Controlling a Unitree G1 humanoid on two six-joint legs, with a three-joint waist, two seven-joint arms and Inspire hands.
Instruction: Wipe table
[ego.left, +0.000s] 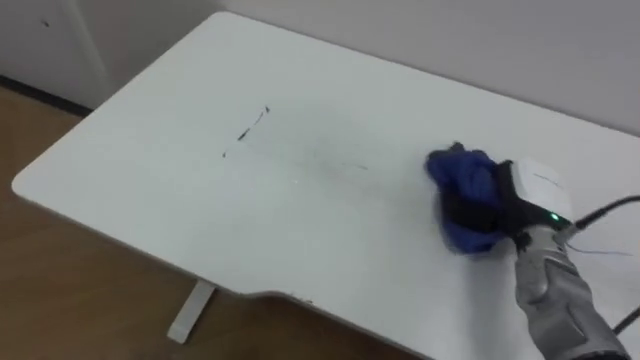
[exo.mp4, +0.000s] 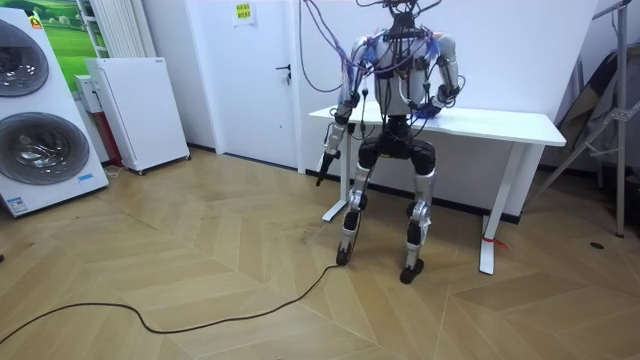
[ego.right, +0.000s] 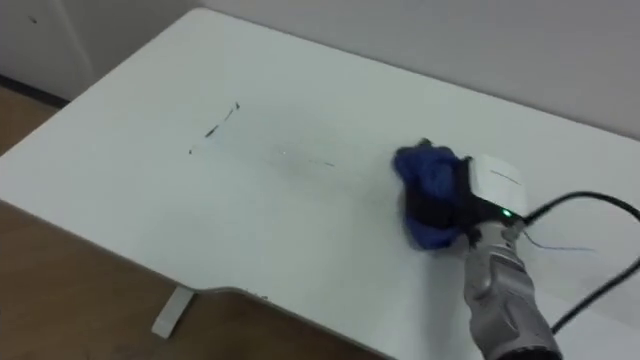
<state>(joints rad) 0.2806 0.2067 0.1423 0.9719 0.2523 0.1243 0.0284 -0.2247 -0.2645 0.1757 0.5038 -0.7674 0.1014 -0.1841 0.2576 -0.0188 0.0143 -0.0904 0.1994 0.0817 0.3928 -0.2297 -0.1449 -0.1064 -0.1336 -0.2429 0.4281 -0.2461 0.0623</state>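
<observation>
Wiping a table (ego.left: 130, 150): cloth (ego.left: 462, 175) lying short of the marks (ego.left: 245, 130).
Left hand (exo.mp4: 327, 160) hanging at the side by the table's left end, state impossible to tell. Dark marks toward 11 o'clock on the top, not yet reached, with fainter streaks (ego.left: 345, 163) trailing off toward 3 o'clock. Cloth bunched near 3 o'clock on the top, well apart from the marks, under the right hand (ego.left: 495, 205); impossible to tell whether clasped or merely pressed flat. Probably best done thus: press down evenly, sweep toward 10 o'clock over the faint streaks to the dark marks, overlap the passes, hold the bunch beneath the palm, and stop short of the far edge.
</observation>
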